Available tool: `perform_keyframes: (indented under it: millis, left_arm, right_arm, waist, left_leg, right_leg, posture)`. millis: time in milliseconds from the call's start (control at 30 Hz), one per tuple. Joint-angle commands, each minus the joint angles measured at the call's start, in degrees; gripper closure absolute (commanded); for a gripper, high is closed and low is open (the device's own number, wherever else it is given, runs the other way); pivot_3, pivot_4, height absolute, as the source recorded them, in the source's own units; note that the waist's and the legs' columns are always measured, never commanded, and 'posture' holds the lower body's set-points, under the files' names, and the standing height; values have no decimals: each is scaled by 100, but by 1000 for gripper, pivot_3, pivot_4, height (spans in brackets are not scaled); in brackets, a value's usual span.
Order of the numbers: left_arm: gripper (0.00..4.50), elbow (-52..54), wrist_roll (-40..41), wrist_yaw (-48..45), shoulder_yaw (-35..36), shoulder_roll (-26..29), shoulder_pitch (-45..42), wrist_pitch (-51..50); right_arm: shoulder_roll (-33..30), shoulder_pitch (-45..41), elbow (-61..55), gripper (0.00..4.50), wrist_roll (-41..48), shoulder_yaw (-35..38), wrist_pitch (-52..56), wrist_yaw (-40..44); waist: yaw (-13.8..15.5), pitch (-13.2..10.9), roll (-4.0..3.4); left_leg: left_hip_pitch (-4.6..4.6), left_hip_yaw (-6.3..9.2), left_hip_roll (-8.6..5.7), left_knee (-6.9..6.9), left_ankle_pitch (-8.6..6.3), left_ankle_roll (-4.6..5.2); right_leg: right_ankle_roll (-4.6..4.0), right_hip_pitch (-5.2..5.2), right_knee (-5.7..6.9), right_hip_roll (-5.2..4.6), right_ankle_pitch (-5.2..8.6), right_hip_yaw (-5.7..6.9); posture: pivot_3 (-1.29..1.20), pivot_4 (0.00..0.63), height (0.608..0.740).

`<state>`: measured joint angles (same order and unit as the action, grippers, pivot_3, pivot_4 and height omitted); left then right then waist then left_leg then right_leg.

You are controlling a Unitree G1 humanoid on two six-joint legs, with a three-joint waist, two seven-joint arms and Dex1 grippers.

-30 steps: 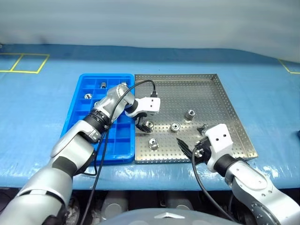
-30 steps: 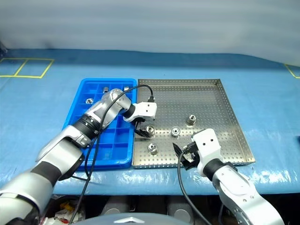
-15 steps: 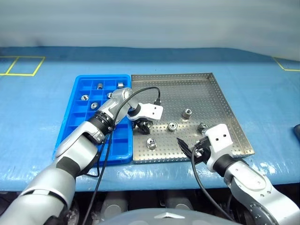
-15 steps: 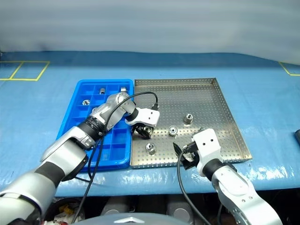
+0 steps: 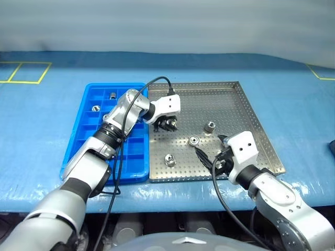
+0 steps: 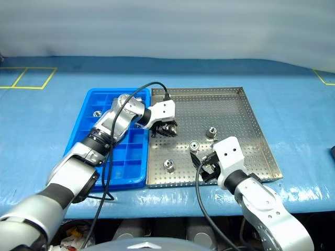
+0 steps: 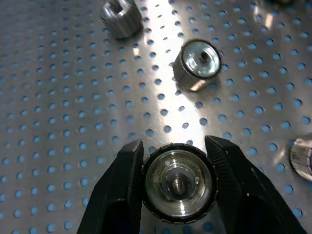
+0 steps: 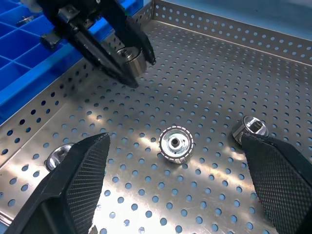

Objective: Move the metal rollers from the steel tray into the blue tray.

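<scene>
The steel tray (image 5: pixel 246 104) lies right of the blue tray (image 5: pixel 78 141), edge to edge. My left gripper (image 5: pixel 167 124) hangs above the steel tray's left part, shut on one metal roller (image 7: pixel 179 182) that sits end-on between its fingers (image 7: pixel 122 190). Four loose rollers rest on the perforated floor: one (image 5: pixel 210 126), another (image 5: pixel 194 140), a third (image 5: pixel 169 160) and one hidden behind my right gripper. My right gripper (image 8: pixel 174 141) stands open low over the tray's near right part, nothing between its fingers (image 8: pixel 83 180). Several rollers (image 5: pixel 112 95) (image 5: pixel 96 109) sit in far compartments of the blue tray.
Both trays rest on a blue-covered table. Yellow tape marks (image 5: pixel 21 73) lie at the far left and another (image 5: pixel 320 73) at the far right. A black cable (image 5: pixel 157 83) arches over my left wrist. A dark object (image 5: pixel 332 146) shows at the right edge.
My left gripper shut on a roller lying on the steel tray floor, then rose with it and swung towards the tray's far side. The right gripper barely moved.
</scene>
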<state>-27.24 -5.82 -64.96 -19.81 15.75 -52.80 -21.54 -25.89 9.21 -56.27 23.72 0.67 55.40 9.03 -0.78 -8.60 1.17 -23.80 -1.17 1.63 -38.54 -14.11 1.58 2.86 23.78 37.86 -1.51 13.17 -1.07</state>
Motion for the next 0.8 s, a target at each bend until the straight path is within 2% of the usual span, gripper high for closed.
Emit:
perform_keyframes:
  millis: [33, 200, 400, 600, 800]
  left_arm:
    - [2811, 1200, 634, 758, 1012, -31, 358, -439]
    - [2811, 2952, 1143, 1983, 2009, -157, 1328, -625]
    - [2811, 4531, 1176, 3207, 2509, -250, 2655, -764]
    - [2811, 5263, 1056, 4053, 2705, -279, 3724, -720]
    - [2811, 5413, 900, 5040, 3067, -399, 4292, -994]
  right_arm:
    - [31, -288, 59, 0, 1, -215, -48, 81]
    - [115, -846, 386, 0, -119, -608, -82, 90]
    - [275, -1411, 873, 0, -284, -1079, -333, 255]
    - [273, -1676, 1114, 0, -224, -1262, -373, 635]
    - [367, -1746, 1237, 0, -193, -1478, -356, 841]
  waist:
    - [0, 0, -1]
    - [48, -1, -2]
    - [202, -1, -2]
    - [441, -2, 1]
    - [593, -2, 1]
  left_leg:
    - [1, 2, 0, 0, 0, 0]
    - [3, 5, 8, -1, 1, -2]
    - [12, 1, 2, -8, 1, -1]
    - [10, 7, 1, -10, 1, -1]
    - [10, 11, 2, -10, 1, -1]
  right_leg:
    - [0, 0, 0, 0, -1, 1]
    - [-22, -4, 5, -1, -16, 3]
    - [-12, -15, 0, -8, -23, -1]
    - [-14, -18, -2, -11, -23, 7]
    - [-23, -17, -2, -11, -23, 13]
  posture:
    - [41, 150, 740]
    - [98, 150, 740]
    - [184, 150, 740]
    - [248, 150, 740]
    - [278, 150, 740]
